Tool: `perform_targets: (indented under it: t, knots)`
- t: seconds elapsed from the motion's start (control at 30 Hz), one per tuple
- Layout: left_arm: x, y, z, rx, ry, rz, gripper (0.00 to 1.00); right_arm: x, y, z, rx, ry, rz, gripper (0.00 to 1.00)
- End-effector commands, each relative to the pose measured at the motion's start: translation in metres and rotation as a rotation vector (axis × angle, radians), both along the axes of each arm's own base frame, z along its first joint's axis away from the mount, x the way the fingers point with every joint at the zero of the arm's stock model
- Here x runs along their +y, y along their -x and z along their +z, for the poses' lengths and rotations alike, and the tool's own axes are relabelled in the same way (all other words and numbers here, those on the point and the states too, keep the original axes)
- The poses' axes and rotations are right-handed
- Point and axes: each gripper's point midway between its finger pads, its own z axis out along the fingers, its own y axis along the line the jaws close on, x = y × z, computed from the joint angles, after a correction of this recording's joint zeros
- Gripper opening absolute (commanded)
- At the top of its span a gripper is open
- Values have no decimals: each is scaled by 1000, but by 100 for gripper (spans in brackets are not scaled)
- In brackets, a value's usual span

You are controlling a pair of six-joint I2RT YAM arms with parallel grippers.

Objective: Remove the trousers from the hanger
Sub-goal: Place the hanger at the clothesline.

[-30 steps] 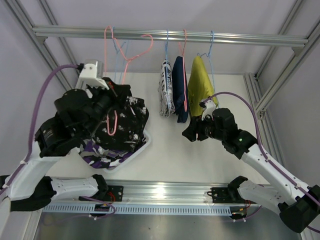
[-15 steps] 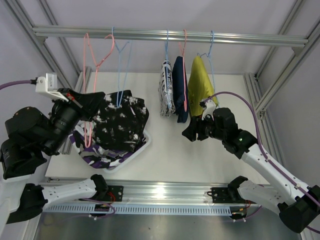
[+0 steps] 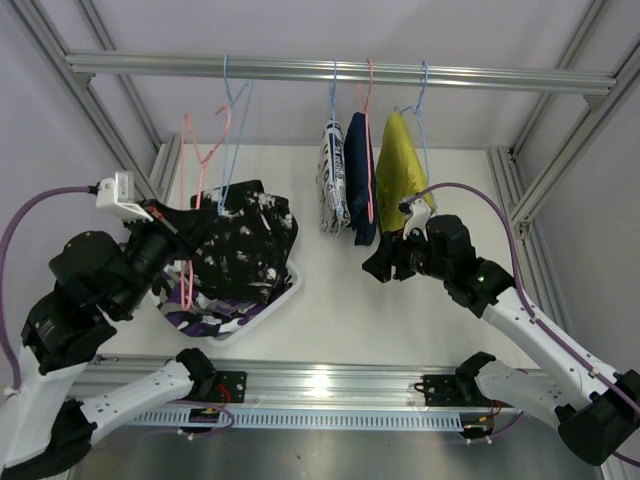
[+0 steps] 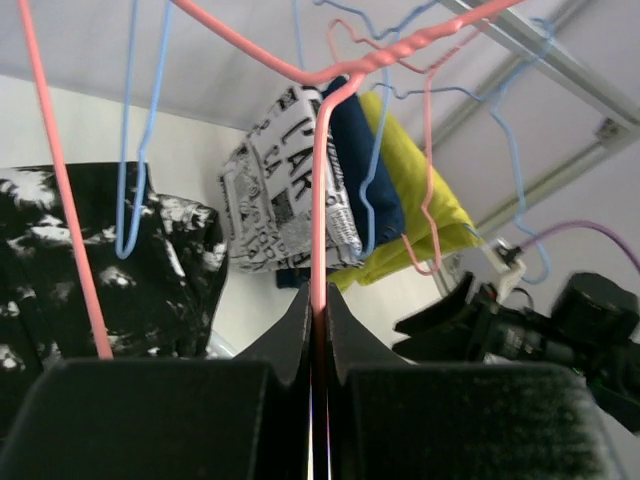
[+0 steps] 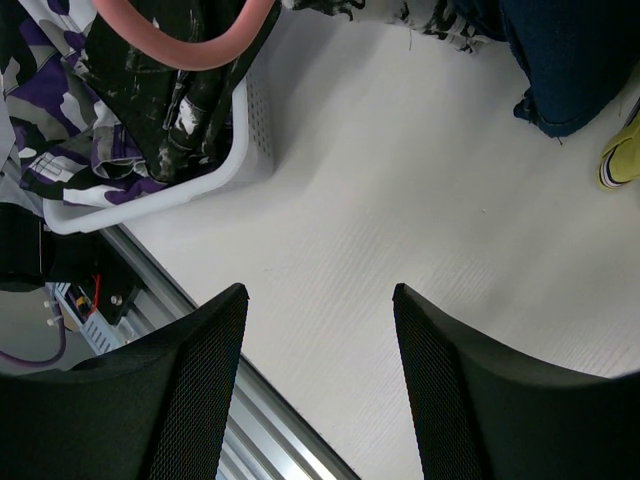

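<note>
2 pairs are down in the basket [image 3: 287, 290], black speckled trousers [image 3: 240, 245] over purple patterned trousers [image 3: 200, 318]; left gripper [image 4: 318, 315] clamps a bare pink hanger [image 4: 318, 200]; 3 left on the rail [image 3: 330, 70]: white printed trousers [image 3: 333, 175], navy trousers [image 3: 360, 180], yellow trousers [image 3: 398, 170]; right gripper [image 5: 318, 295] gapes empty near them.

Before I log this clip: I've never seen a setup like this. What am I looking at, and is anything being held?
Two robot arms are bolted to a table. One picture looks down from above. The other two come from a camera on each wrist. The left gripper is shut on an empty pink hanger. The right gripper is open and holds nothing. A white basket holds the black speckled trousers and purple patterned trousers. The white printed trousers, navy trousers and yellow trousers hang from the rail.
</note>
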Motion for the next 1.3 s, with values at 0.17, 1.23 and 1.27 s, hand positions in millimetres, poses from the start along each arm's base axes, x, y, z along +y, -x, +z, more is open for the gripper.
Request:
perform_targets:
  t: [0.17, 1.23, 1.27]
  knots:
    - [-14, -38, 8, -17, 56, -52, 0, 0, -3, -1, -11, -7, -5, 65]
    - [9, -152, 16, -50, 289, -61, 0, 4, -19, -45, 121, 91, -9, 65]
    - [9, -154, 15, -49, 290, -59, 1, 4, -19, -45, 121, 92, -7, 65]
